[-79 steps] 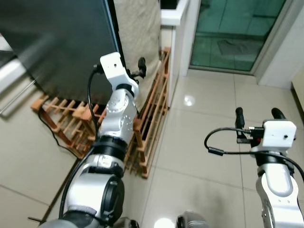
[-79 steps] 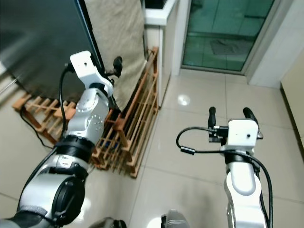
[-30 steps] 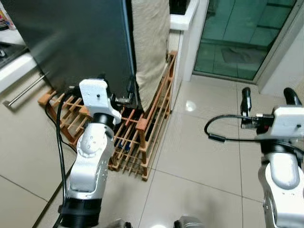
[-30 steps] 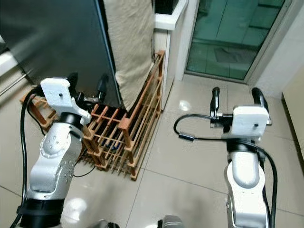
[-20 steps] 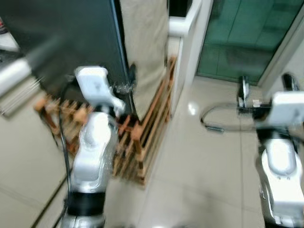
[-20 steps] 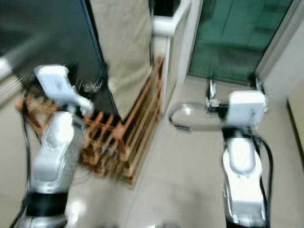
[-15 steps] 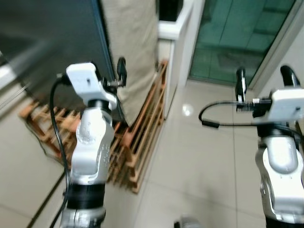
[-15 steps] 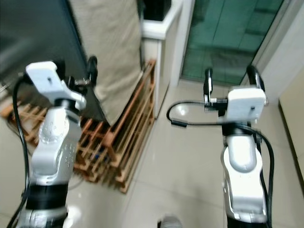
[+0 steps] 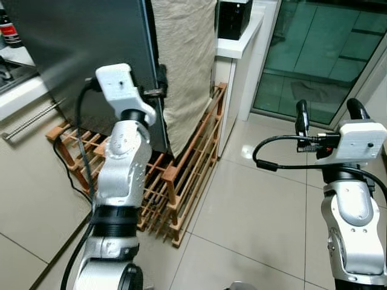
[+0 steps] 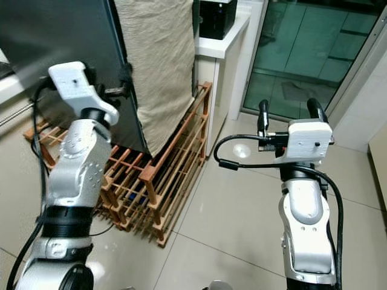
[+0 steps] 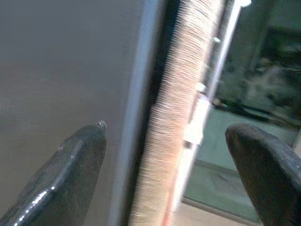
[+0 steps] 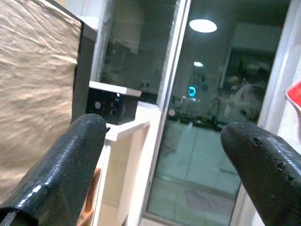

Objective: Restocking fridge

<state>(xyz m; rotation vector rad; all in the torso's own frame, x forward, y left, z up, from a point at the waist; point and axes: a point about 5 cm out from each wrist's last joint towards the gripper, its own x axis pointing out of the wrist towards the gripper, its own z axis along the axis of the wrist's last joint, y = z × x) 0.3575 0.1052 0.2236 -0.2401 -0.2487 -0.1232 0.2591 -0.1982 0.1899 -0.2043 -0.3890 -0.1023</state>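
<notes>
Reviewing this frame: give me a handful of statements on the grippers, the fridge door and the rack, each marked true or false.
1. The left gripper is raised at the edge of the dark fridge door. True.
2. The right gripper holds a bottle. False: it is open and empty, raised over the tiled floor.
3. A wooden rack stands on the floor beside the fridge. True.
4. A beige cloth lies folded on the floor. False: it hangs upright beside the fridge door.
5. The left gripper is shut. False: the left wrist view shows its fingers spread apart.
</notes>
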